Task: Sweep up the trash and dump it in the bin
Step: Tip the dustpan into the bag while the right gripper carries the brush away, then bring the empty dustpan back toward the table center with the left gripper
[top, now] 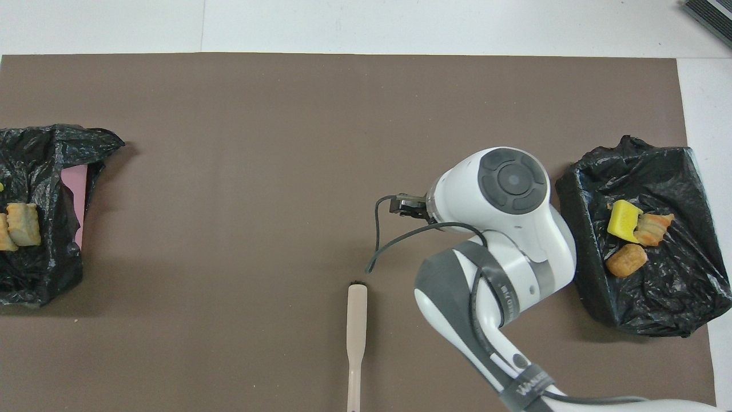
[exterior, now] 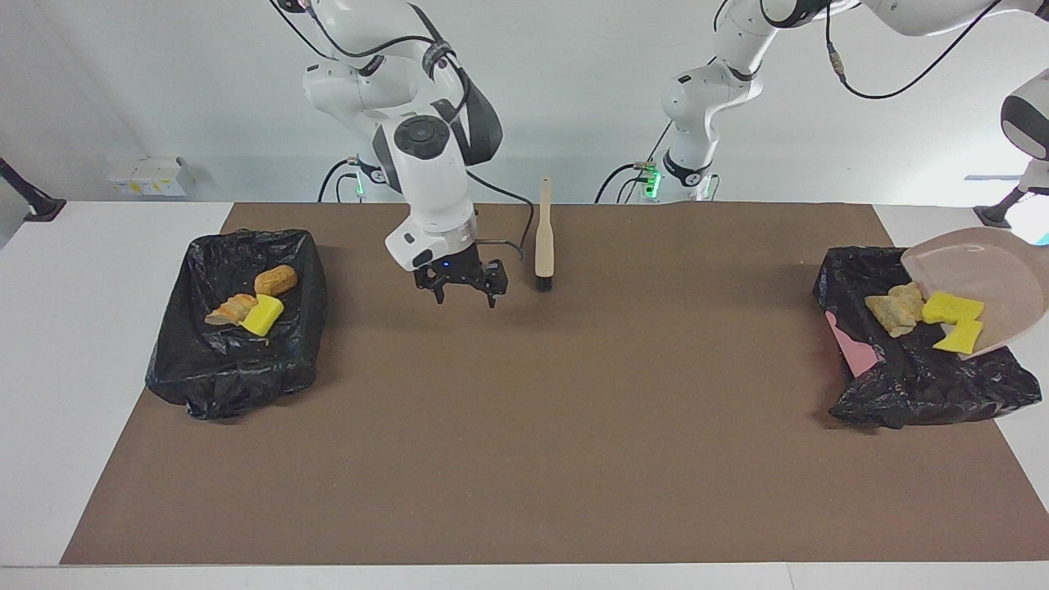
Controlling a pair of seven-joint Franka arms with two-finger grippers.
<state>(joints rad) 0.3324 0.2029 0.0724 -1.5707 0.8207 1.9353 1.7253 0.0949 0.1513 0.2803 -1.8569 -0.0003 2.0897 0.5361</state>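
Note:
The beige dustpan (exterior: 996, 266) hangs steeply tilted over the black-lined bin (exterior: 918, 393) at the left arm's end of the table. Its handle and my left gripper lie outside both views. Trash slides off its lip into this bin: tan bread pieces (exterior: 895, 307) (top: 23, 224) and two yellow chunks (exterior: 951, 307). My right gripper (exterior: 465, 299) hangs open and empty over the mat, between the brush (exterior: 544, 238) (top: 357, 337) and the second bin (exterior: 238, 369) (top: 657, 297). That bin holds a yellow chunk (top: 623, 220) and two bread pieces (top: 626, 260).
The beige brush lies flat on the brown mat (exterior: 524, 426), bristles pointing away from the robots. A pink wall (exterior: 852, 348) shows where the liner of the left arm's bin gapes. In the overhead view, the right arm's wrist (top: 509, 183) hides part of its gripper.

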